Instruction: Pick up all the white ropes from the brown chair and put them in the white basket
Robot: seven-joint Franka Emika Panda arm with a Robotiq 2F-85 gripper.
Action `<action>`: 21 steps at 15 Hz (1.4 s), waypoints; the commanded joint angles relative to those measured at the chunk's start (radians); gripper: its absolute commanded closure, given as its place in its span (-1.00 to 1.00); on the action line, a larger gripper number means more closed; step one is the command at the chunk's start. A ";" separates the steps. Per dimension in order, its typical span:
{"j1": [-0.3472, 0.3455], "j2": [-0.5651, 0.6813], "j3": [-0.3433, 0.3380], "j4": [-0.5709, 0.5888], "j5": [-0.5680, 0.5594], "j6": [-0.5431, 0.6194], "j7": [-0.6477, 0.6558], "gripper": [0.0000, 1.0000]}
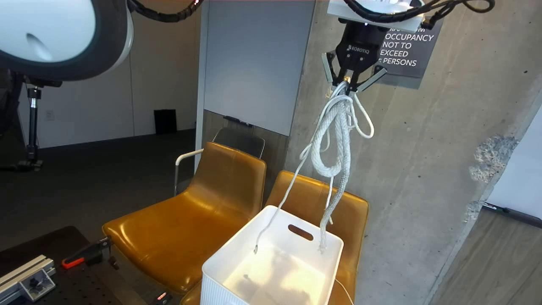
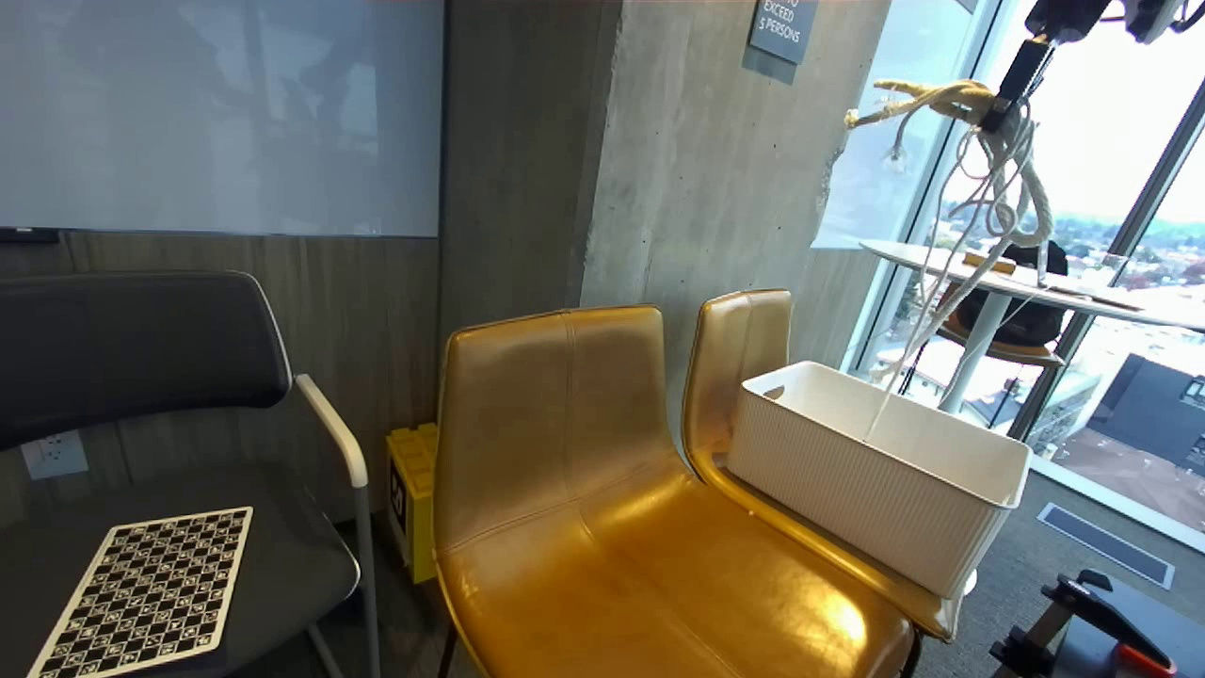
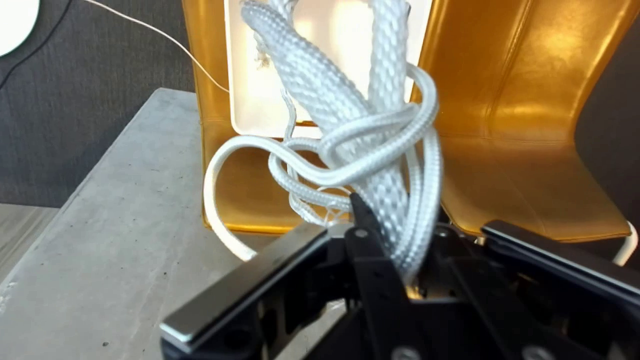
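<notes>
Robotiq gripper (image 3: 400,217), nearest the wrist camera, clamps the bundled white ropes (image 3: 342,107) above the white basket (image 2: 847,471): centre the load over it, lower slowly so that trailing ends fall inside, and release only once every loop hangs within its walls.

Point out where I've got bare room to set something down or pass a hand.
Bare: the brown chair seat, bordered by its backrest and the white basket on the next chair; a hand could probably pass over there too. Crowded: above the basket, where white ropes hang from the gripper.
</notes>
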 commanded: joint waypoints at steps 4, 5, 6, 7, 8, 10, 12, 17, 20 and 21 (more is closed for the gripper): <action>0.016 0.014 0.015 0.028 -0.001 -0.130 -0.013 0.92; 0.019 0.015 0.015 0.025 -0.002 -0.137 -0.011 0.92; 0.021 0.017 0.015 0.020 -0.002 -0.145 -0.010 0.92; 0.022 0.024 0.013 0.019 -0.003 -0.152 -0.012 0.92; 0.023 0.031 0.013 0.021 -0.004 -0.159 -0.012 0.92; 0.029 0.051 0.009 0.026 -0.011 -0.173 -0.014 0.92; 0.030 0.074 0.007 0.030 -0.018 -0.175 -0.016 0.92; 0.036 0.121 0.007 0.036 -0.027 -0.157 -0.016 0.92; 0.047 0.135 0.006 0.028 -0.035 -0.140 -0.012 0.83; 0.049 0.139 0.007 0.027 -0.034 -0.142 -0.007 0.17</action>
